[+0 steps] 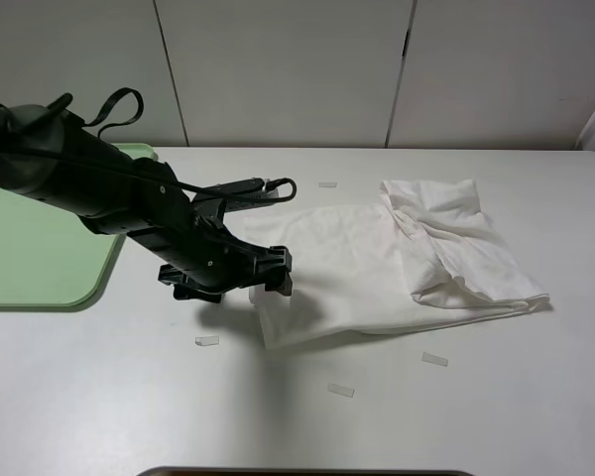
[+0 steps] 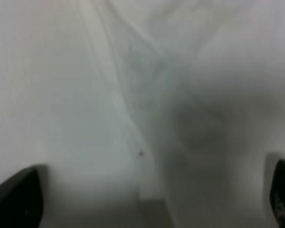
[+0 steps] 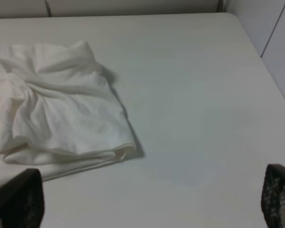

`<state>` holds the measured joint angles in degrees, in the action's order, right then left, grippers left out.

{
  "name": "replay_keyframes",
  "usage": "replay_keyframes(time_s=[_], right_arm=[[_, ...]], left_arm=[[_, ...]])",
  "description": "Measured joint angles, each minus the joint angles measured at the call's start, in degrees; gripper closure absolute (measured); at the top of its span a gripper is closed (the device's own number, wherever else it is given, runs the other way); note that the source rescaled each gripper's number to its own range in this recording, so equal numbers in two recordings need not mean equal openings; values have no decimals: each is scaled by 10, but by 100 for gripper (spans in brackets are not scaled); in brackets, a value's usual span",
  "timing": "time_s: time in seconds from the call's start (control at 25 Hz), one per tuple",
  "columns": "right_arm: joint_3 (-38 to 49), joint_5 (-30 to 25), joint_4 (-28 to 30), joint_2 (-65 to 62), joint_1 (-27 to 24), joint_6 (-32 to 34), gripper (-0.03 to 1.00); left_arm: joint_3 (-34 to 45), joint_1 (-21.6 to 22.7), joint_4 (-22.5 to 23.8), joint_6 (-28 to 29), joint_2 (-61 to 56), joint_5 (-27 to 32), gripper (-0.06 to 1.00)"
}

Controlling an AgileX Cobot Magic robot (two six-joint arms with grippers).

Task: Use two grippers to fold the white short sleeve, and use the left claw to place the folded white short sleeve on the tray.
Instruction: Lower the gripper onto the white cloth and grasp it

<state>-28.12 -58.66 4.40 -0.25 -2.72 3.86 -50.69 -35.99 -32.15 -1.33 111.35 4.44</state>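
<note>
The white short sleeve (image 1: 377,263) lies wrinkled on the table, its right part doubled over into a thicker bundle (image 1: 466,248). My left gripper (image 1: 243,288) hangs low over the shirt's left edge, jaws wide open. In the left wrist view the blurred white cloth (image 2: 133,95) fills the picture, with my left gripper (image 2: 147,199) just above it and nothing pinched. My right gripper (image 3: 147,199) is open and empty, off to the right of the folded bundle (image 3: 61,114); it is out of the exterior view. The pale green tray (image 1: 40,248) sits at the far left, partly behind the left arm.
Small white paper strips lie around the shirt: one (image 1: 207,340) near the left arm's shadow, one (image 1: 340,390) in front, one (image 1: 434,359) at the front right. Another strip (image 1: 326,184) lies behind the shirt. White wall panels close off the table's far edge.
</note>
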Motion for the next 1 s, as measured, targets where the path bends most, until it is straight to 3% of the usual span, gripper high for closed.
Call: replay_keyframes(time_s=[0.4, 0.68, 0.84, 1.0], right_arm=[[0, 0, 0, 0, 0, 0, -3], [0, 0, 0, 0, 0, 0, -3], [0, 0, 0, 0, 0, 0, -3], [0, 0, 0, 0, 0, 0, -3]], left_arm=[[-8, -51, 1, 36, 32, -123, 2], [-8, -83, 1, 66, 38, -152, 12], [-8, -85, 1, 69, 41, -157, 22], [-6, -85, 0, 73, 44, -160, 47]])
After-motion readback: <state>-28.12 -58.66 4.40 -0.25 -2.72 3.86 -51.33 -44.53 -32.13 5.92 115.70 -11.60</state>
